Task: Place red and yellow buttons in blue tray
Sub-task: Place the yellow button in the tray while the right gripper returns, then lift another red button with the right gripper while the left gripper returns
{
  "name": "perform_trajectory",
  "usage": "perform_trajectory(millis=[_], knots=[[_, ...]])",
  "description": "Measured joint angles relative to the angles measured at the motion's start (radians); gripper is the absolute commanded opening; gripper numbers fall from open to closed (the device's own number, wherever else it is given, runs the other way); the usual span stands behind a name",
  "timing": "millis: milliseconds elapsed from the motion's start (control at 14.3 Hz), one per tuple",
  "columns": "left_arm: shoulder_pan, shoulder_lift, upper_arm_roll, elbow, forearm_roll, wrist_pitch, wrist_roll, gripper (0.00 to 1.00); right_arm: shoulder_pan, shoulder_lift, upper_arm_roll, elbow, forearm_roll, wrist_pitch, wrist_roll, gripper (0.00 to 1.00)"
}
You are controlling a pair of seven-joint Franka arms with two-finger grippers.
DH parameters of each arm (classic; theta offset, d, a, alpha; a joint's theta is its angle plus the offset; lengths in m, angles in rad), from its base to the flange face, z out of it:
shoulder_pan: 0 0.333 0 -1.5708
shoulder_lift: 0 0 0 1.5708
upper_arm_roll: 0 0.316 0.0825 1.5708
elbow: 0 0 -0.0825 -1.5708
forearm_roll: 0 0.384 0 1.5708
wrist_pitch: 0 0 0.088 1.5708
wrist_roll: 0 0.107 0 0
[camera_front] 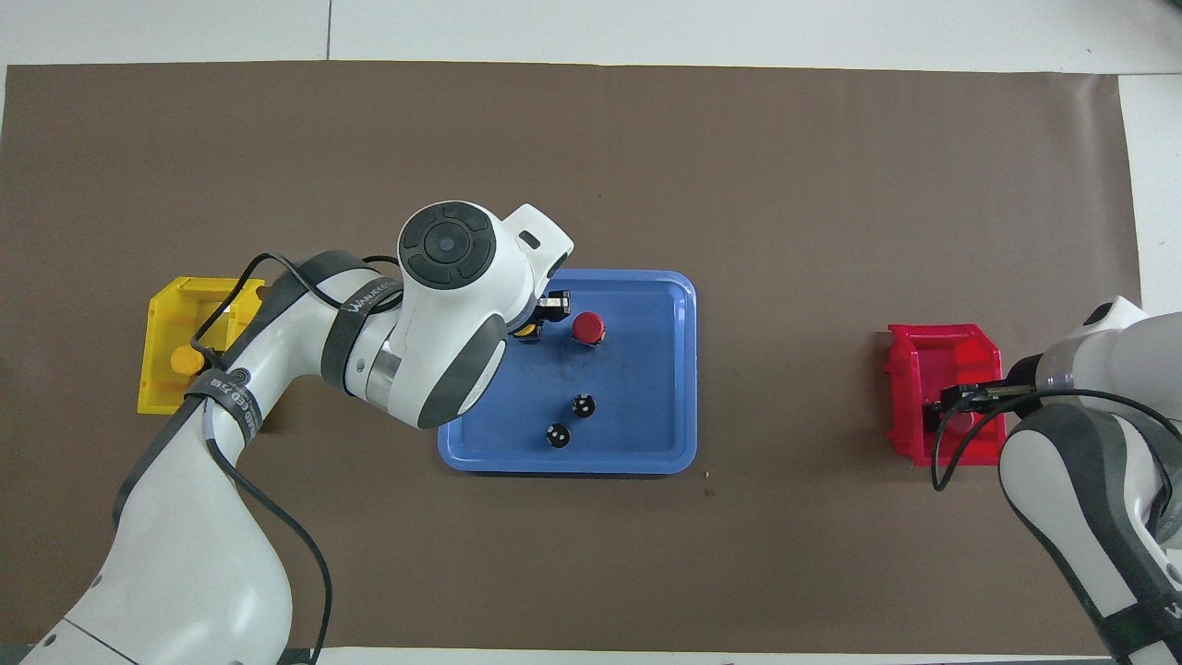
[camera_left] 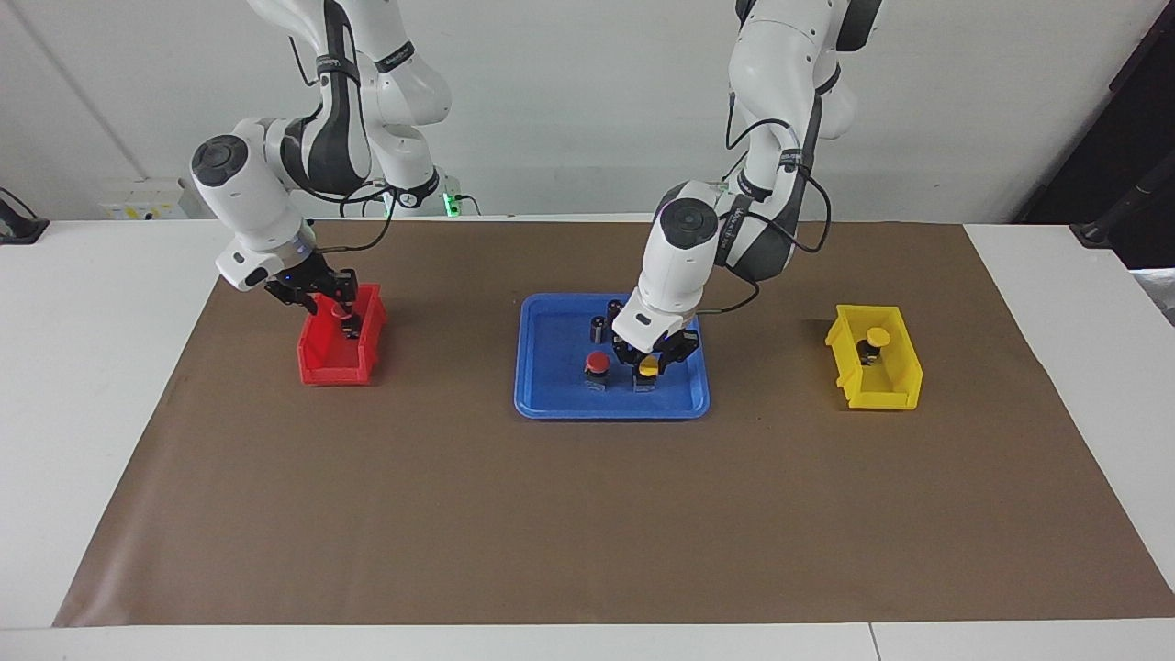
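Note:
A blue tray (camera_left: 551, 404) (camera_front: 646, 443) lies mid-table. On it a red button (camera_left: 597, 363) (camera_front: 587, 326) stands beside a yellow button (camera_left: 649, 366) (camera_front: 524, 330). My left gripper (camera_left: 650, 360) (camera_front: 536, 319) is low in the tray, open, one finger on each side of that yellow button, whose base rests on the tray floor. Another red button (camera_left: 341, 312) sits in the red bin (camera_left: 330, 367) (camera_front: 923, 342). My right gripper (camera_left: 332, 298) (camera_front: 956, 399) is lowered into that bin at the button. Another yellow button (camera_left: 878, 337) (camera_front: 186, 359) sits in the yellow bin (camera_left: 890, 390) (camera_front: 162, 305).
Two small dark cylinders (camera_left: 598, 326) (camera_front: 582, 404) stand in the tray, nearer to the robots than the buttons. The red bin is toward the right arm's end, the yellow bin toward the left arm's end. A brown mat (camera_left: 587, 514) covers the table.

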Motion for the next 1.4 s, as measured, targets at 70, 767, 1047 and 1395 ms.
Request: perform_trajectory(millis=[70,767,1047,1395], knots=[[0.0,0.0,0.0,0.0,0.0,0.0,-0.004,0.66,0.001,0.0,0.001,-0.009,0.0,0.007,0.0,0.6],[0.124,-0.161,0.019,0.012,0.009,-0.215,0.118,1.0,0.0,0.0,0.001,-0.033,-0.001,0.013,-0.006,0.53],[0.282,-0.225,0.025,0.012,0.009,-0.281,0.342,1.0,-0.002,-0.001,0.0,-0.037,-0.001,0.014,-0.037,0.37],[0.488,-0.291,0.03,0.085,0.009,-0.422,0.614,1.0,-0.003,-0.001,-0.002,-0.036,-0.001,0.014,-0.047,0.14]])
